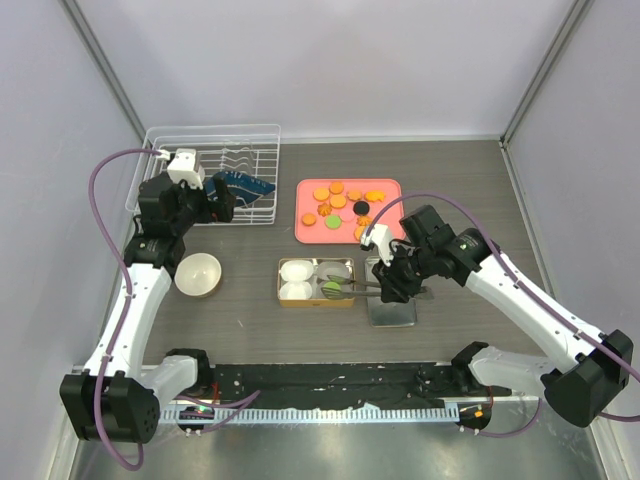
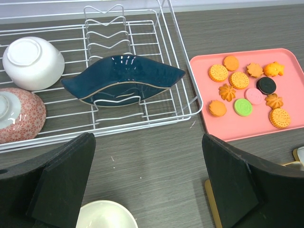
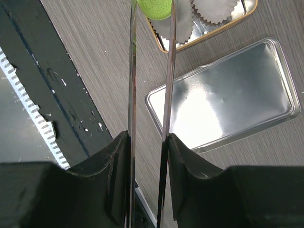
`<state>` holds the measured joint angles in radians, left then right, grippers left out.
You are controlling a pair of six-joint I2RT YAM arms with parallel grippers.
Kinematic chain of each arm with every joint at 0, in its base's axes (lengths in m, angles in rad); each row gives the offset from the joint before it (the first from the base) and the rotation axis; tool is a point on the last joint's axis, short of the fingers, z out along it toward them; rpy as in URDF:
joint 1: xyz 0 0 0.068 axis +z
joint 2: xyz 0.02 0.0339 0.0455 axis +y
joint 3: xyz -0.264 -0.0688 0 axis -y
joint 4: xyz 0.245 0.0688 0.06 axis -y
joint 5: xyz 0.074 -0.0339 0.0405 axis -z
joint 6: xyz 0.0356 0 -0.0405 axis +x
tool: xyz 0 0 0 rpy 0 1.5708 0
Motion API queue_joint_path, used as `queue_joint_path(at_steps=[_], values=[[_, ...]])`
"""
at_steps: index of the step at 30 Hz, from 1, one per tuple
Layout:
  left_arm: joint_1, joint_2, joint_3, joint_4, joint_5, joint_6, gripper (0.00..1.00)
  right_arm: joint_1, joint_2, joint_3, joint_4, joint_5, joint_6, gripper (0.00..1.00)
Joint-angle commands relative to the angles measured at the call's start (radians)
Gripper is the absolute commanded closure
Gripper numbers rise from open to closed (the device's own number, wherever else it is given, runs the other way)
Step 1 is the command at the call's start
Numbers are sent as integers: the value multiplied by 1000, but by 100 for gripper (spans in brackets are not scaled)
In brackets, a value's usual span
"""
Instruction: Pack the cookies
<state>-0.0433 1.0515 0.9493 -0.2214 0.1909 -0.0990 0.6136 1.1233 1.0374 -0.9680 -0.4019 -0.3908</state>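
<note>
**Right hand** (image 3: 148,175): clenched on a pair of metal tongs (image 3: 131,71), whose tips pinch one green cookie (image 3: 154,7) above the near right corner of the gold tin (image 1: 281,283), at the middle of the tabletop (image 2: 156,161). The tin holds white paper cups (image 1: 296,270); whether the cookie touches the cup beneath it cannot be told. A silver lid (image 3: 228,95) lies flat just beside the tin, on its right.

**Remaining cookies** (image 2: 239,80): mostly orange, with one black, one pale pink and one more green, spread on the pink tray (image 2: 247,130) towards the far edge of the tabletop, apart from the tin.

**Left hand** (image 2: 147,180): released, fingers spread wide with nothing between them, hanging by the near edge of the wire dish rack (image 2: 152,107) in the far left corner. The rack carries a blue plate (image 2: 123,78) standing on edge. A white bowl (image 1: 198,273) sits on the tabletop left of the tin.
</note>
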Motion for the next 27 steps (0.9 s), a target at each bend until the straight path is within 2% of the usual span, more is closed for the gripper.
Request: queue_joint_path(at_steps=[1, 27], values=[[5, -7, -1, 42, -10, 10, 0, 8, -17, -5, 38, 9, -8, 74], [5, -11, 0, 43, -11, 15, 1, 14, 1, -4, 54, 38, -8, 63]])
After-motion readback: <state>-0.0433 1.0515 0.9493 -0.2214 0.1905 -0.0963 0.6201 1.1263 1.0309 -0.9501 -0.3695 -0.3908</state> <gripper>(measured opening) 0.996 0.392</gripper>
